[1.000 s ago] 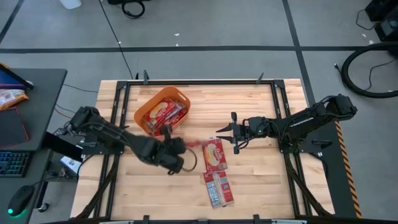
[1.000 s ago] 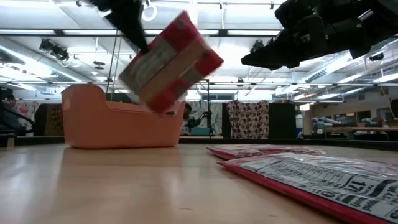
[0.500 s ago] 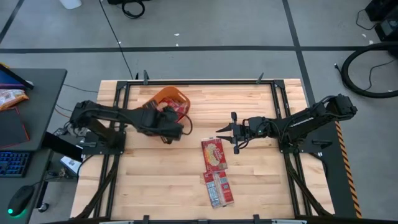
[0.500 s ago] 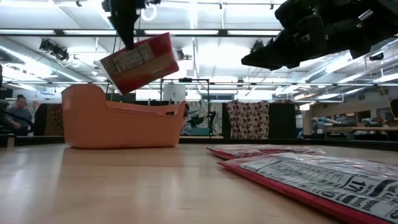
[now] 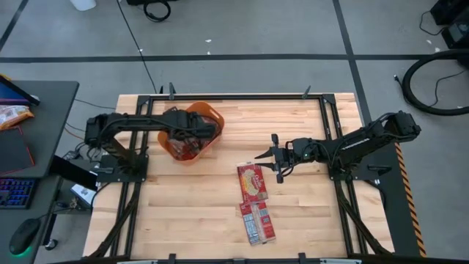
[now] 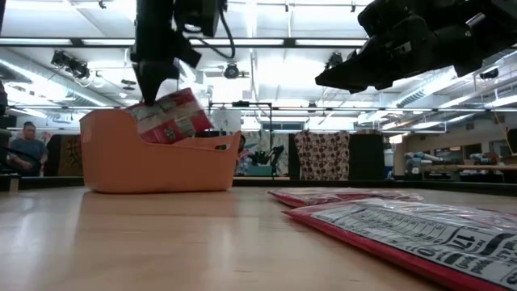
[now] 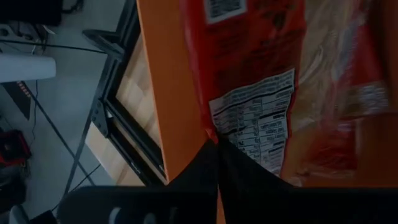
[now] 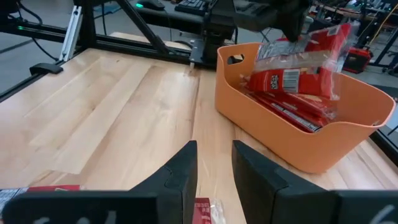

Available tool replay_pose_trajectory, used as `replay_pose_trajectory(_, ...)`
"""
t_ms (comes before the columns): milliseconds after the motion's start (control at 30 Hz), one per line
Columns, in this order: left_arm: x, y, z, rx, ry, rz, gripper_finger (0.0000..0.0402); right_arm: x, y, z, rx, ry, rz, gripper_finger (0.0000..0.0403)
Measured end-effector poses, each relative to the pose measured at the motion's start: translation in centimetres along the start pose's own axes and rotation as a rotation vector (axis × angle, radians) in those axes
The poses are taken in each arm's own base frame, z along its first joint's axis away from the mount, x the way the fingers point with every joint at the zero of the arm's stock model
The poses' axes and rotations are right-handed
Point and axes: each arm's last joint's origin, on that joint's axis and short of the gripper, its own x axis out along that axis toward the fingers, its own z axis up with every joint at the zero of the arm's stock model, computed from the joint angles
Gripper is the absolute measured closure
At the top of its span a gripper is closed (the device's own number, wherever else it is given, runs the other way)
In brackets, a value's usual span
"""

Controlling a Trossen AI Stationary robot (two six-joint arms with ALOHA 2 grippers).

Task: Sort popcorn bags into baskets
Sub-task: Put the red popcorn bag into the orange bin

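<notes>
My left gripper [image 6: 153,90] is over the orange basket [image 5: 212,117], shut on a red popcorn bag [image 6: 171,118] that dips behind the basket's near wall [image 6: 161,166]. Several more red bags [image 8: 292,107] lie inside the basket. Two bags lie flat on the table, one [image 5: 252,181] just on the near side of my right gripper [image 5: 265,158] and one [image 5: 259,223] closer to the near edge. My right gripper hovers open at mid-table, level, pointing at the basket [image 8: 323,143]. My left gripper pinches the red bag between its two shut fingers at its upper edge [image 7: 239,140], beside the printed label. The fingers come from above, pointing down. The bag hangs tilted below them, its lower part inside the basket; whether it rests on the bags below I cannot tell.
Black frame rails [image 5: 234,96] run along the table's edges. Bare wood [image 5: 183,213] lies between the basket and the near edge. People [image 6: 28,149] and lab furniture stand in the room beyond the table.
My left gripper has swung from mid-table toward the far left, carrying the red bag over the basket. The bag, held high a second ago, now hangs partly below the basket's rim. My right arm has kept still.
</notes>
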Motion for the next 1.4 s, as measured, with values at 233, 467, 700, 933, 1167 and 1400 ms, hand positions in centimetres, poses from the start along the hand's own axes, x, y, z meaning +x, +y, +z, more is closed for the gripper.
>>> replay_pose_trajectory(233, 1.1, 1.3, 0.4, 0.023, 0.053, -0.021, 0.0398, 0.0, 0.0, 0.0, 0.000, 0.000, 0.000, 0.0298)
replay_pose_trajectory(467, 1.1, 2.0, 0.5, 0.047, 0.084, -0.034, 0.0397, 0.0, 0.0, 0.0, 0.002, 0.002, 0.000, 0.0298)
replay_pose_trajectory(700, -1.3, 3.4, 1.1, 0.033, 0.058, -0.059, 0.0396, 0.0, 0.0, 0.0, 0.001, 0.002, 0.001, 0.0298)
replay_pose_trajectory(933, -4.7, 5.4, 2.4, -0.038, -0.064, -0.109, 0.0395, 0.0, 0.0, 0.0, 0.001, 0.003, 0.000, 0.0298)
replay_pose_trajectory(1167, -6.2, 6.7, 2.6, -0.089, -0.088, -0.168, 0.0395, 0.0, 0.0, 0.0, 0.001, 0.004, 0.001, 0.0298)
replay_pose_trajectory(1400, -3.8, 6.8, 2.8, -0.126, 0.009, -0.160, 0.0398, 0.0, 0.1, 0.0, 0.003, 0.003, 0.005, 0.0298)
